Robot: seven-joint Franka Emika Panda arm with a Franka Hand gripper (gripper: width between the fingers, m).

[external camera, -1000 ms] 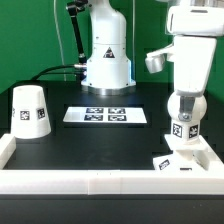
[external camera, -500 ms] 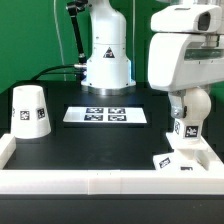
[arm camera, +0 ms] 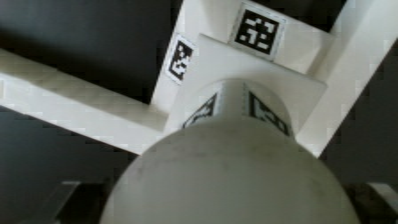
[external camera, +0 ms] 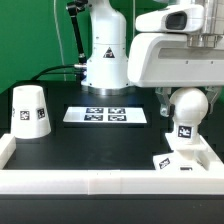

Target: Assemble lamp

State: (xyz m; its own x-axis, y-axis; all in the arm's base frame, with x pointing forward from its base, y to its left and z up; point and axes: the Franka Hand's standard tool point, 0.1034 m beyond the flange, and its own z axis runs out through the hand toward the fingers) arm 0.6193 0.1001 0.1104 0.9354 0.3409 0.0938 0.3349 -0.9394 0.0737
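The round white bulb (external camera: pixel 187 104) stands upright with its tagged neck (external camera: pixel 184 130) down on the small square base (external camera: pixel 174 160), in the corner at the exterior view's right. My gripper (external camera: pixel 186 98) reaches down from the big white hand and is shut on the bulb's round head. In the wrist view the bulb (arm camera: pixel 222 170) fills the middle, with a grey finger on each side and the tagged base (arm camera: pixel 254 32) beyond it. The tapered shade (external camera: pixel 30 110) stands mouth down at the exterior view's left, far from the gripper.
The marker board (external camera: pixel 105 115) lies flat in the middle of the black table. A white raised rail (external camera: pixel 100 181) runs along the front and both sides. The arm's white pedestal (external camera: pixel 105 60) stands at the back.
The hand has turned around the bulb, and its body has swung toward the exterior view's left and now fills the upper right. The bulb stays over the base.
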